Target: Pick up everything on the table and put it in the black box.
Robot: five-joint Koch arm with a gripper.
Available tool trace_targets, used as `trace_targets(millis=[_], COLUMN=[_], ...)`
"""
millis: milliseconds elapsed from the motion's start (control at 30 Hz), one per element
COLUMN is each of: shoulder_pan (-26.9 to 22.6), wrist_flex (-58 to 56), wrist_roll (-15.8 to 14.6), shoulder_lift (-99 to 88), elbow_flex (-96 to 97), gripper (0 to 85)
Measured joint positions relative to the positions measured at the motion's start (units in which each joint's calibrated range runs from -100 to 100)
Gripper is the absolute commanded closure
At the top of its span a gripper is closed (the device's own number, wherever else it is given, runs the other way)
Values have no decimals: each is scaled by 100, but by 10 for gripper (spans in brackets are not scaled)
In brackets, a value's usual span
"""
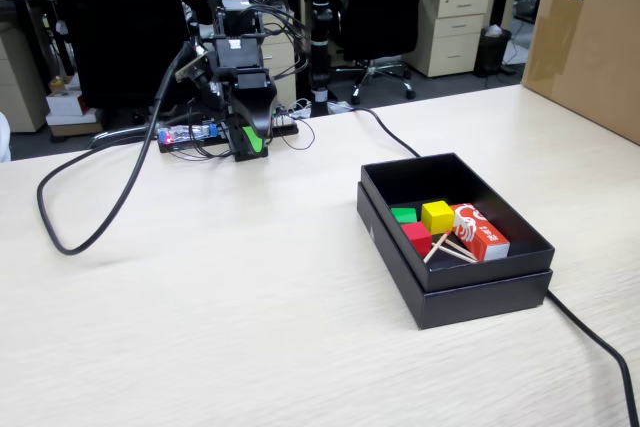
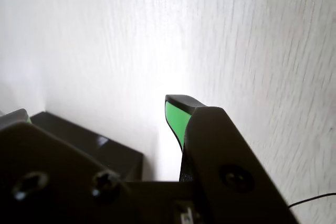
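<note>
Wrist view: green-padded tool [image 2: 100,114] gapes empty over pale wood-grain table [image 2: 252,35].

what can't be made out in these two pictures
- Gripper: open or shut cannot be told in the fixed view, where the arm is folded and the jaws overlap; in the wrist view both green tips show, wide apart.
- Black box: its near wall hides the floor behind it in the fixed view.
- Red carton: print too small to read.
- Black cable: cut off by the frame's lower right edge.
</note>
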State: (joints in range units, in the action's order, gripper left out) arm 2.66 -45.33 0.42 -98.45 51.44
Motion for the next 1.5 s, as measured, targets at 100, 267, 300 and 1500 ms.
trace_targets(millis=[100, 267, 300, 1500], shoulder_pan=[93, 190, 195, 322], wrist_flex=[194, 1394, 1564, 4917], wrist_roll=[0, 88, 107, 674], shoulder_lift=[0, -26, -39, -129], elbow_flex=[438, 1826, 2063, 4455], gripper=[337, 334, 334, 354])
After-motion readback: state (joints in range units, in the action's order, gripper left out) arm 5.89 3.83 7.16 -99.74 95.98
